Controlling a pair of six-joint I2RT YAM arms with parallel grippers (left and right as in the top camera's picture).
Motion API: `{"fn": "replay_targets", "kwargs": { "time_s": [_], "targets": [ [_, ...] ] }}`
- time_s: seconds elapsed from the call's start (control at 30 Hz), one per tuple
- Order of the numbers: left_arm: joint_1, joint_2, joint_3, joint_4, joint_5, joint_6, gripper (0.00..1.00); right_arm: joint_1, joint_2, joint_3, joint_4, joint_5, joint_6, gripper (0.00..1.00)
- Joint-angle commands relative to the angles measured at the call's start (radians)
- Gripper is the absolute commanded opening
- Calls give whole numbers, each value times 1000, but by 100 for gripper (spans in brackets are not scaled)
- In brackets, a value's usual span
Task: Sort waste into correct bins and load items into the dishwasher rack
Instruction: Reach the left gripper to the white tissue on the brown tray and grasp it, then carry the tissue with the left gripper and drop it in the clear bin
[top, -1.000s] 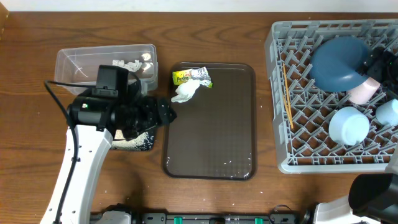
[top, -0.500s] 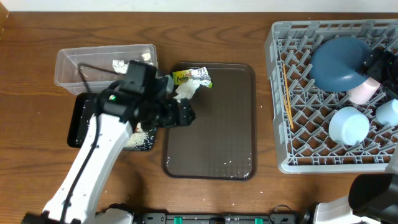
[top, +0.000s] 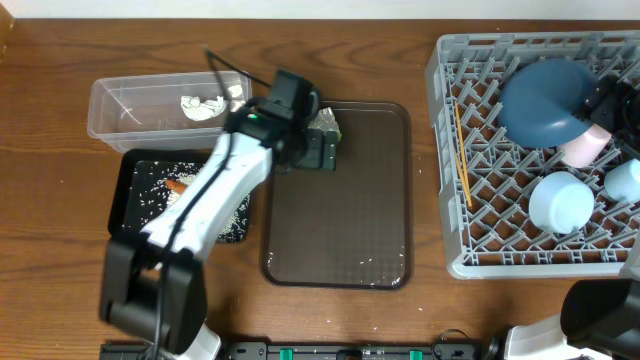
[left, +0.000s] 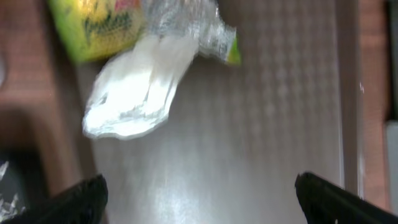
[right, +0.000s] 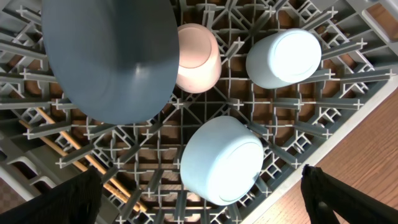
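My left gripper is open and empty over the far-left corner of the brown tray. In the left wrist view its fingers are spread wide just short of the crumpled white tissue and the yellow-green wrapper; the wrapper also shows from overhead. The clear tub holds tissue pieces. The black tray holds rice and the orange stick. My right gripper is open above the grey rack, which holds the dark-blue bowl, light-blue bowl, white cup, pink cup and chopsticks.
The brown serving tray lies between the bins and the rack, with a few specks near its front edge. My left arm stretches from the front left across the black tray. Bare wood table lies all around.
My left arm has swung away from the black tray, to the right and farther back, to the tissue and wrapper on the brown tray. The rice and orange stick now show.
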Motion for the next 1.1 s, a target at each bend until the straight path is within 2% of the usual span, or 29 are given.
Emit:
{"fn": "replay_targets", "kwargs": {
  "time_s": [0.0, 0.13, 0.43, 0.73, 0.87, 1.07],
  "targets": [
    [-9, 37, 9, 82, -111, -26, 98, -6, 9, -2, -2, 0, 5, 99],
    [-5, 51, 9, 134, -202, -84, 98, -6, 9, -2, -2, 0, 5, 99],
    [-19, 93, -13, 135, -207, 112, 92, -6, 9, -2, -2, 0, 5, 99],
    [-19, 180, -13, 167, -281, 115, 92, -6, 9, -2, -2, 0, 5, 99],
    [-19, 214, -13, 194, -281, 114, 84, -6, 9, -2, -2, 0, 5, 99],
    [-19, 267, -13, 219, -281, 114, 82, -6, 9, -2, -2, 0, 5, 99]
  ]
}}
